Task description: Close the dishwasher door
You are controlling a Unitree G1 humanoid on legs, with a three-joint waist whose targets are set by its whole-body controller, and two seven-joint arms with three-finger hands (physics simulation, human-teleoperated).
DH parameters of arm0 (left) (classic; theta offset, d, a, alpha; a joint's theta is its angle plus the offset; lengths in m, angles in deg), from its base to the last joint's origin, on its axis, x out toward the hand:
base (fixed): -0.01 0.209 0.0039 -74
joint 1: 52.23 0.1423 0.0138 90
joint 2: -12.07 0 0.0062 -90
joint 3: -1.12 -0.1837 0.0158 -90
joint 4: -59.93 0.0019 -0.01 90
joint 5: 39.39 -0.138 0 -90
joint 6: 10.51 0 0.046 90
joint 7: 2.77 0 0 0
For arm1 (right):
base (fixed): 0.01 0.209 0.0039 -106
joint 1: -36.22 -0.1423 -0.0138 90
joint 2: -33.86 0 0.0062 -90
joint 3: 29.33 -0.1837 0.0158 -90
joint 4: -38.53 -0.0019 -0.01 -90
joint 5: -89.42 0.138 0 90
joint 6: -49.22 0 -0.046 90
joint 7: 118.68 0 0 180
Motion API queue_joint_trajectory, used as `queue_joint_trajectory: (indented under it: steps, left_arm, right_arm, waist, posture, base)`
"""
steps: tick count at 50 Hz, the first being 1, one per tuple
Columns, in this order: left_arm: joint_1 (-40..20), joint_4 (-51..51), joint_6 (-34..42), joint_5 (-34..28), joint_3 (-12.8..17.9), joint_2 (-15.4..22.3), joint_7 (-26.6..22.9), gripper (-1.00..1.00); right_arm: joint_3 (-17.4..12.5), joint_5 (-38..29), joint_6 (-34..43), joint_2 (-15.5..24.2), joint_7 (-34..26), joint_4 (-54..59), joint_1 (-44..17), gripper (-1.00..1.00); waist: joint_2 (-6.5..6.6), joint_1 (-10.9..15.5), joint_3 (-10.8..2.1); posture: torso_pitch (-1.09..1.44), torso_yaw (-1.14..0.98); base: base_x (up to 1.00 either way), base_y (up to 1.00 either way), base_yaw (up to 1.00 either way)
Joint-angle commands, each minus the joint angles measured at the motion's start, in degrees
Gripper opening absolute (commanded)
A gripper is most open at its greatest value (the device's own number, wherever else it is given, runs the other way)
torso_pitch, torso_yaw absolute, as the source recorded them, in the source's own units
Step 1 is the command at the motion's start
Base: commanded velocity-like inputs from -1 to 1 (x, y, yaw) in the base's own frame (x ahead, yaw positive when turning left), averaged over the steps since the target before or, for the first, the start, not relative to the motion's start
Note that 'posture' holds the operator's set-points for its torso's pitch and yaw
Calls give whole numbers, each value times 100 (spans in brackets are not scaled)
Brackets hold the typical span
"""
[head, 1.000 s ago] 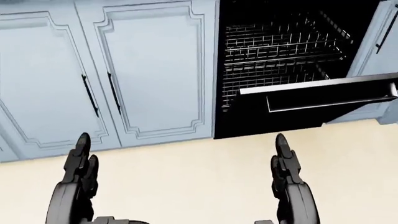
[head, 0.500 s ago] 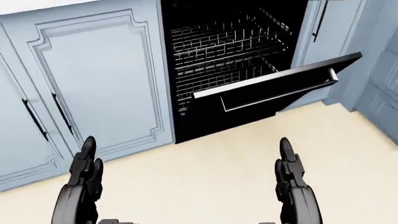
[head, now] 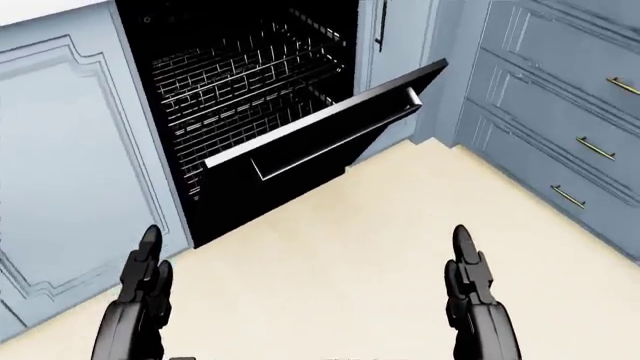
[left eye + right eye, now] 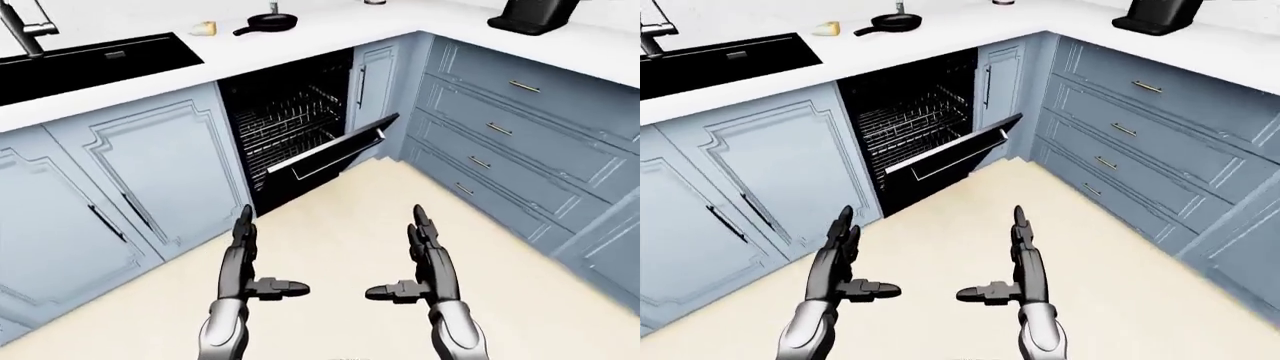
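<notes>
Under the counter [image 4: 300,37] edge, near its corner, dishwasher door [image 3: 310,139] hangs partly open, racks [image 3: 240,75] visible. Left hand [image 4: 240,259] & right hand [image 4: 428,259] both released, fingers straight, above floor [image 4: 340,240], holding nothing.

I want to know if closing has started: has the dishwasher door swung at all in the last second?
No. The door stands just as far open against its racks; its leftward slide and tilt in the head view is the camera turning, cabinets included.

Blue kitchen corner, white counter

Black sink [image 4: 95,64] at ten o'clock; frying pan [image 4: 268,24] at twelve; drawer bank [image 4: 520,142] at three; cream floor [image 4: 340,255] below.
</notes>
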Motion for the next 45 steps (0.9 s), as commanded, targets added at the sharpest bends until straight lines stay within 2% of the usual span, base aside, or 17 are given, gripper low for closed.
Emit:
queue_joint_trajectory:
  steps: [1,8,11,12,14,16,22,24,26,27,29,36,38,40,41,43,45]
  left_arm:
    - [-104,-312,-184,3,117,54,32,100]
    - [-53,-373,-178,-14,80,38,33,100]
    - [-48,-383,-176,-9,79,38,28,100]
    - [-42,-393,-174,-8,77,38,26,100]
    - [-43,-380,-181,-13,76,40,23,100]
    - [-46,-386,-175,-11,86,43,26,100]
    - [-55,-382,-170,-9,93,45,26,100]
    - [-65,-369,-174,-5,100,46,26,100]
    - [-73,-350,-184,-8,99,45,28,100]
    - [-75,-336,-191,-9,99,46,28,100]
    - [-78,-341,-186,-10,98,46,29,100]
    - [-75,-332,-195,-13,94,45,30,100]
    - [-69,-346,-190,-10,95,45,29,100]
    - [-63,-361,-184,-6,95,44,27,100]
    - [-59,-368,-181,-8,93,44,26,100]
    - [-49,-393,-172,-5,91,44,23,100]
    - [-48,-390,-173,-4,92,43,22,100]
  right_arm:
    - [102,16,-190,-36,-28,-268,-126,100]
    - [92,28,-165,-30,-36,-301,-119,100]
    - [98,20,-113,-28,-35,-336,-143,100]
    - [99,21,-103,-29,-37,-345,-144,100]
    - [95,22,-83,-29,-33,-380,-134,100]
    - [78,26,-304,-32,-35,-151,-141,100]
    - [88,33,-136,-33,-29,-362,-96,100]
    - [89,33,-126,-33,-29,-364,-102,100]
    - [91,34,-137,-33,-30,-360,-99,100]
    - [92,35,-143,-36,-27,-356,-97,100]
    - [88,37,-141,-33,-27,-371,-88,100]
    - [86,42,-163,-35,-25,-360,-77,100]
    - [86,44,-163,-34,-25,-372,-65,100]
    - [87,44,-171,-36,-23,-381,-52,100]
    - [89,42,-162,-36,-21,-394,-49,100]
    - [85,44,-158,-33,-22,-408,-44,100]
    - [85,46,-168,-34,-22,-400,-42,100]
  waist:
    - [34,37,-78]
    - [417,102,64]
    - [882,141,-52]
    - [606,201,5]
    - [684,163,30]
    - [622,154,-31]
    - [252,182,11]
    - [53,171,-14]
    - [-344,98,-154]
    - [-9,40,-42]
    - [-63,-2,-93]
    - [341,75,74]
    - [527,93,85]
    - [890,133,-35]
    - [631,191,9]
    - [699,155,41]
    - [630,148,-27]
  posture:
    - [0,0]
    - [0,0]
    - [0,0]
    - [0,0]
    - [0,0]
    - [0,0]
    - [0,0]
    - [0,0]
    - [0,0]
    - [0,0]
    - [0,0]
    - [0,0]
    - [0,0]
    - [0,0]
    - [0,0]
    - [0,0]
    - [0,0]
  base:
    - [0,0,-41]
    - [0,0,-41]
    - [0,0,-41]
    - [0,0,-41]
    - [0,0,-41]
    - [0,0,-41]
    - [0,0,-48]
    - [0,0,-52]
    - [0,0,-52]
    - [0,0,-52]
    - [0,0,-52]
    - [0,0,-50]
    - [0,0,-48]
    - [0,0,-48]
    - [0,0,-48]
    - [0,0,-47]
    - [0,0,-47]
